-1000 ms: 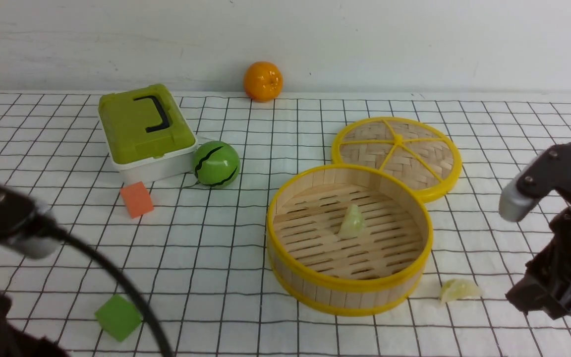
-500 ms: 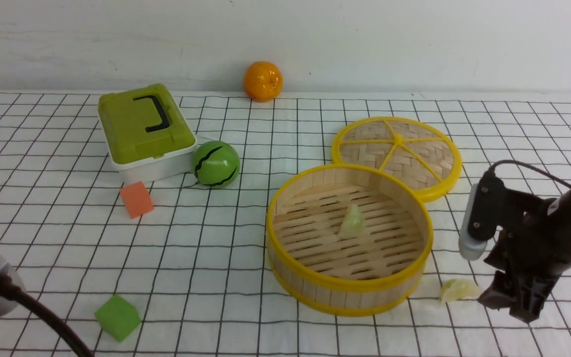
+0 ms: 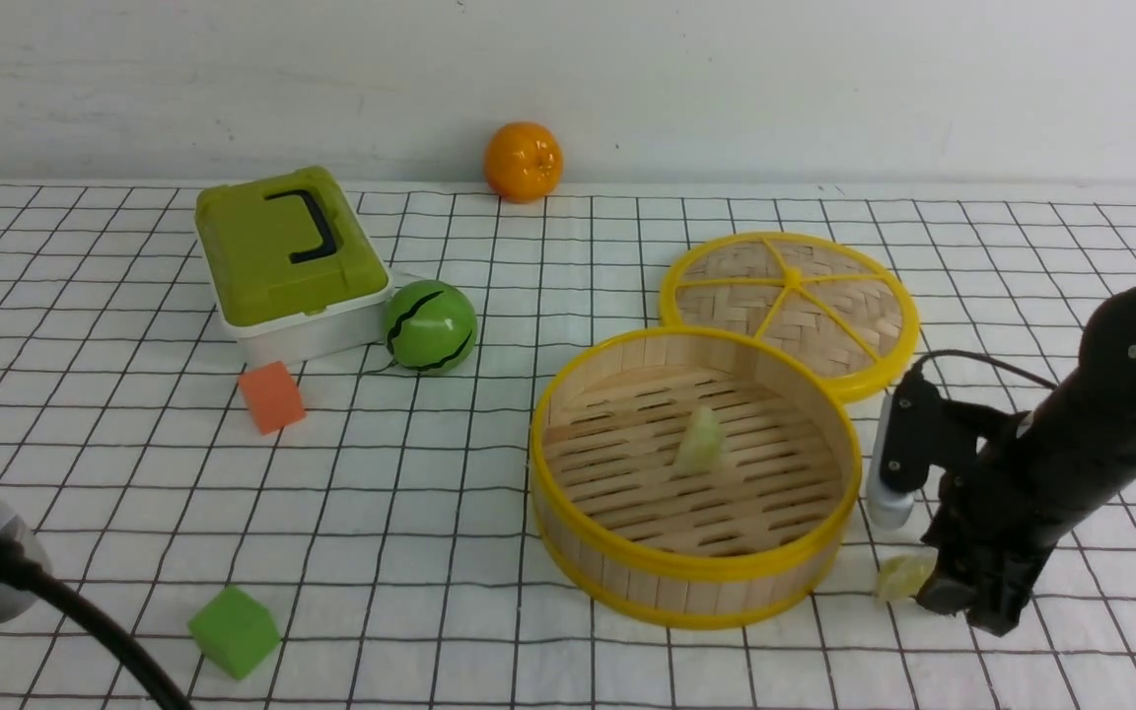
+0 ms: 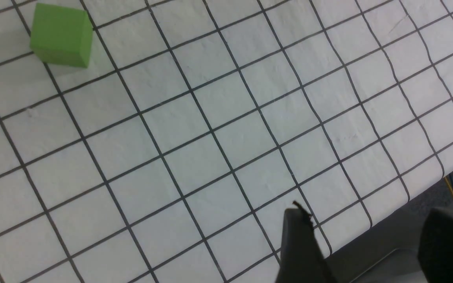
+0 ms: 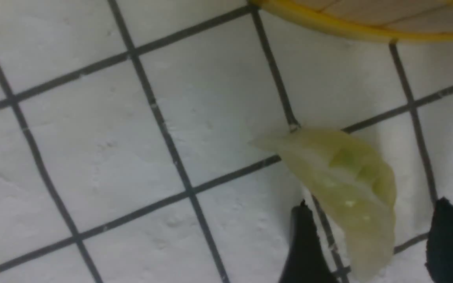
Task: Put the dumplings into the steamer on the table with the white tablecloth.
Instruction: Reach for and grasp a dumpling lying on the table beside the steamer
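The steamer stands right of centre on the white tablecloth that covers the table. One pale dumpling lies on its slatted floor. A second dumpling lies on the cloth just right of the steamer's wall. My right gripper is lowered over it. In the right wrist view the dumpling sits between the two dark fingers of the right gripper, open with a gap on each side. The steamer's yellow rim is close by. My left gripper is open and empty at the table's near edge.
The woven lid lies flat behind the steamer. A green lidded box, a green striped ball and an orange cube sit at the left. An orange is by the wall. A green cube lies front left.
My right arm has swung left and down, from beside the loose dumpling to straddling it. My left arm has drawn back to the lower left corner.
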